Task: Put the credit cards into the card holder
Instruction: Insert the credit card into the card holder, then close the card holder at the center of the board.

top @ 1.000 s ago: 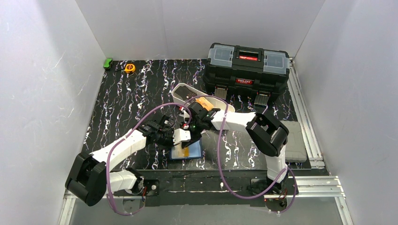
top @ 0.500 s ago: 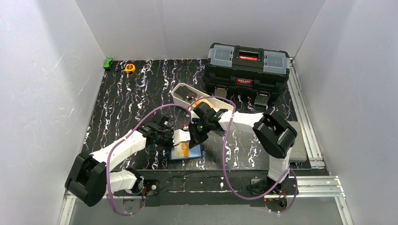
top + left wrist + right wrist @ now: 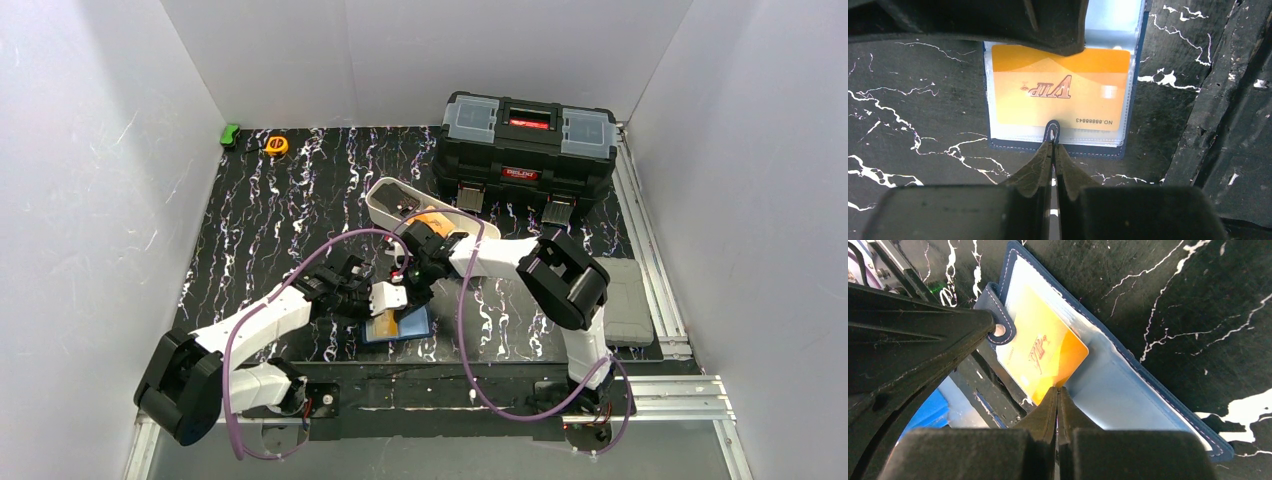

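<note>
The navy card holder lies open on the black marble table, near the front edge in the top view. An orange-yellow credit card sits inside its clear sleeve, one end sticking out. My left gripper is shut on the holder's snap tab. My right gripper is shut, its tips touching the exposed edge of the orange card. Another orange card and dark cards lie in the white tray.
A big black toolbox stands at the back right, just behind the tray. A yellow tape measure and a green object sit at the back left. A grey pad lies at the right edge.
My right gripper shifted slightly at the holder and its jaws shut. The left gripper kept its hold on the snap tab, shifting only slightly.
</note>
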`<state>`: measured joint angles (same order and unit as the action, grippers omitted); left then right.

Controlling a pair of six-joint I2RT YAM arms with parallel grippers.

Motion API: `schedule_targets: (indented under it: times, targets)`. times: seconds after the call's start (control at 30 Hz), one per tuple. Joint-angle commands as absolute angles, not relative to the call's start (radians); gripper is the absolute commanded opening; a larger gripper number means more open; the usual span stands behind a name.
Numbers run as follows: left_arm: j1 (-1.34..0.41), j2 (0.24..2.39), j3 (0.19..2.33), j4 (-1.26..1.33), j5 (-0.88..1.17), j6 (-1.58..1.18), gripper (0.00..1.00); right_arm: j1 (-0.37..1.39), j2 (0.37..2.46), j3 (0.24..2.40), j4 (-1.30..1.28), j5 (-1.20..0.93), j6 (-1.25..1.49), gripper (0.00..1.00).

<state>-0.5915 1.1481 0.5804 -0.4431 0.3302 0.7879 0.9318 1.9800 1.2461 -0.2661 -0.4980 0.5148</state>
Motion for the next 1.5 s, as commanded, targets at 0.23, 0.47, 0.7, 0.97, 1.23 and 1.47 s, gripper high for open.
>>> schedule_targets:
  times: [0.23, 0.47, 0.7, 0.97, 1.23, 1.47]
  targets:
    - [-0.606, 1.118, 0.587, -0.442, 0.371, 0.744, 0.00, 0.956, 2.024, 1.337, -0.308, -0.512, 0.494, 0.01]
    - [-0.607, 1.106, 0.585, -0.427, 0.375, 0.730, 0.00, 0.963, 2.044, 1.375, -0.317, -0.521, 0.494, 0.01]
    - [-0.608, 1.111, 0.610, -0.432, 0.369, 0.731, 0.00, 0.957, 2.036, 1.379, -0.321, -0.508, 0.497, 0.04]
    - [-0.608, 1.086, 0.658, -0.521, 0.341, 0.737, 0.00, 0.893, 1.827, 1.221, -0.289, -0.450, 0.487, 0.47]
    - [-0.608, 1.053, 0.716, -0.596, 0.335, 0.700, 0.00, 0.872, 1.663, 1.007, -0.249, -0.362, 0.534, 0.56]
    - [-0.611, 1.052, 0.714, -0.605, 0.358, 0.665, 0.00, 0.856, 1.704, 0.904, -0.130, -0.385, 0.596, 0.67]
